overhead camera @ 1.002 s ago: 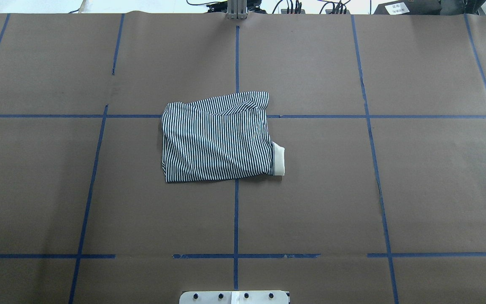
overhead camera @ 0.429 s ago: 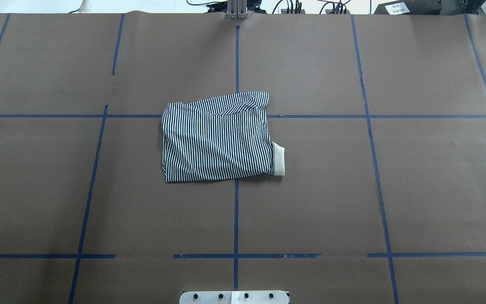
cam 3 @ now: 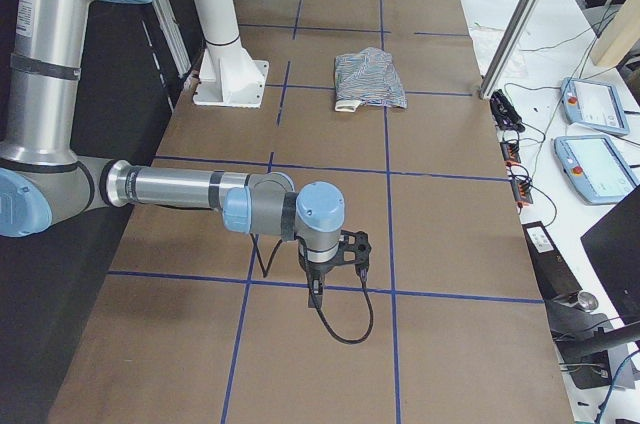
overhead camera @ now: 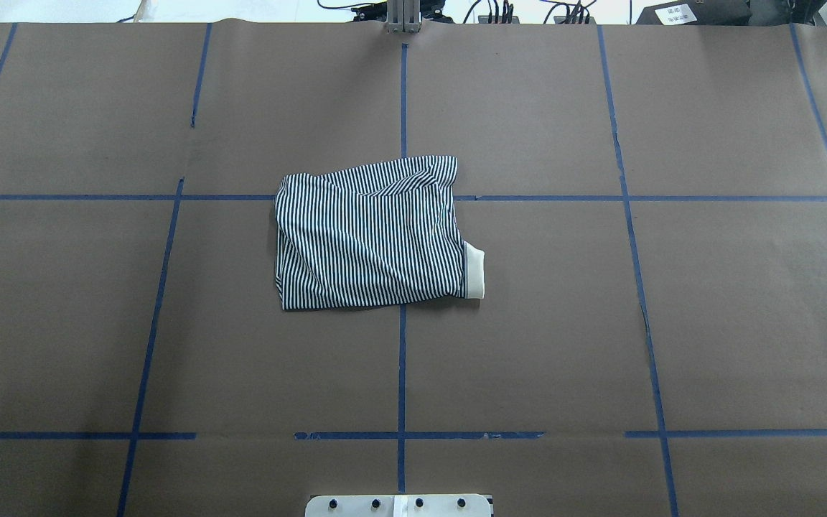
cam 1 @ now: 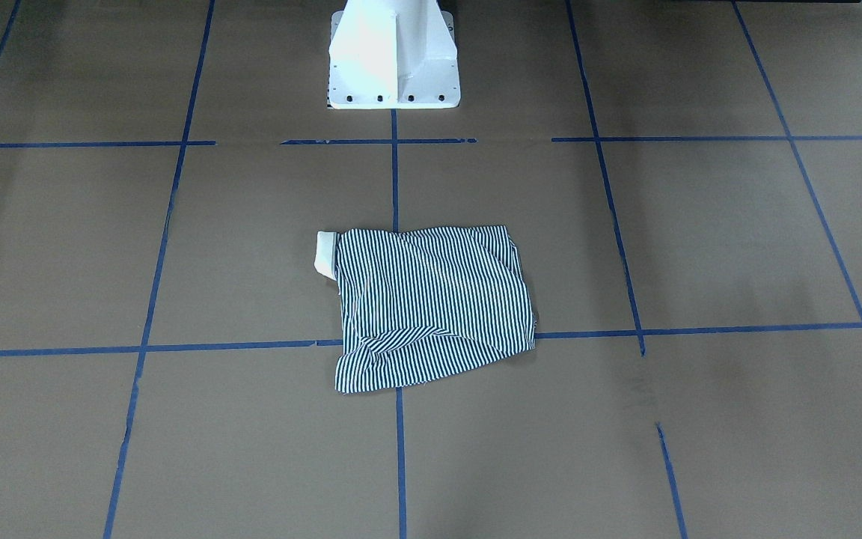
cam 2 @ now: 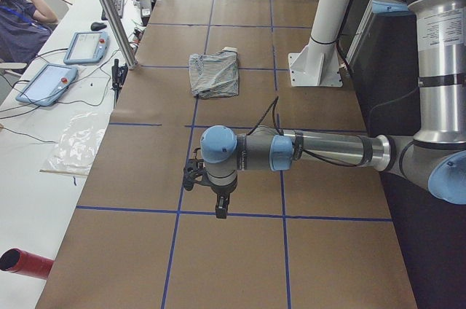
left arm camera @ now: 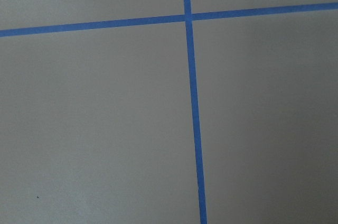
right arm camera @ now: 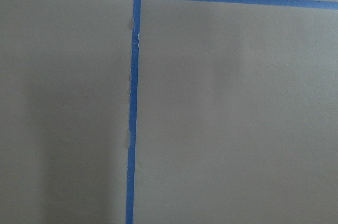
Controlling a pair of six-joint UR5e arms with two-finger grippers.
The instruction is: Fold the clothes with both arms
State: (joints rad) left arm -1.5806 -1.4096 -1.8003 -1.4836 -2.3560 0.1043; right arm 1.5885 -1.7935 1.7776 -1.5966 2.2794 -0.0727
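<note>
The surface [overhead camera: 744, 323] is covered in matt brown paper, ruled into rectangles by blue tape [overhead camera: 401, 359]. Near its middle lies the polo shirt [overhead camera: 370, 237], folded into a rough, slightly rumpled rectangle of thin navy-and-white stripes with soft creases across it. In the overhead view a plain cream band [overhead camera: 474, 271] pokes out at its right edge.

The left arm [cam 2: 320, 150] and the right arm [cam 3: 180, 187] reach out low over opposite ends of the surface, well apart from the shirt. The left gripper [cam 2: 219, 211], black and pointing down near a tape line, shows only from the side, so I cannot tell whether it is open or closed. The same goes for the right gripper [cam 3: 317, 294].

Each wrist camera looks onto paper and a tape crossing. The white pedestal base [cam 1: 393, 52] stands on the robot's side of the shirt.
</note>
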